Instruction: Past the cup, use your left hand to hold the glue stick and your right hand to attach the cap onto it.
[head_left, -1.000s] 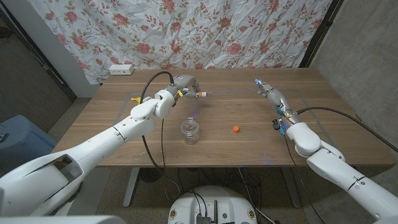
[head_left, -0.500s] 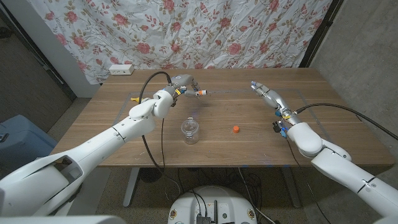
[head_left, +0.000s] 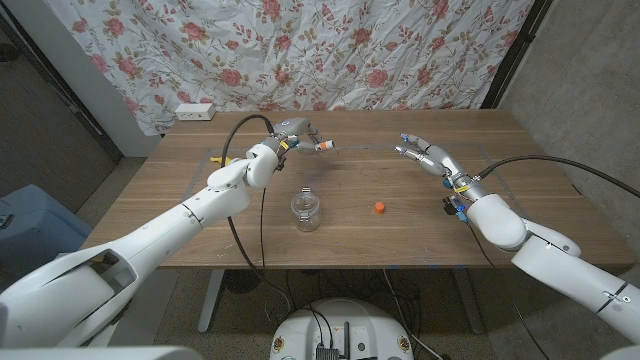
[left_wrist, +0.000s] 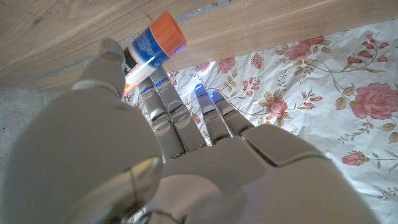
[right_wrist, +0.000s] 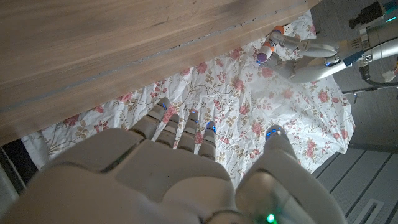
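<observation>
Since a second ago, right hand (head_left: 425, 153) drifts toward the glue stick (head_left: 323, 147), fingers spread, holding nothing; cap (head_left: 380, 208) lies beside the cup (head_left: 307, 211). Left wrist view: left hand (left_wrist: 180, 149) pinches the glue stick (left_wrist: 152, 46).

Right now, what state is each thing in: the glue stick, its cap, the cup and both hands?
glue stick: uncapped, held off the table by the left hand, past the cup.
orange cap: loose on the table, not yet attached.
cup: upright on the table, looks empty.
left hand: grips the glue stick.
right hand: fingers apart, holds nothing.
</observation>
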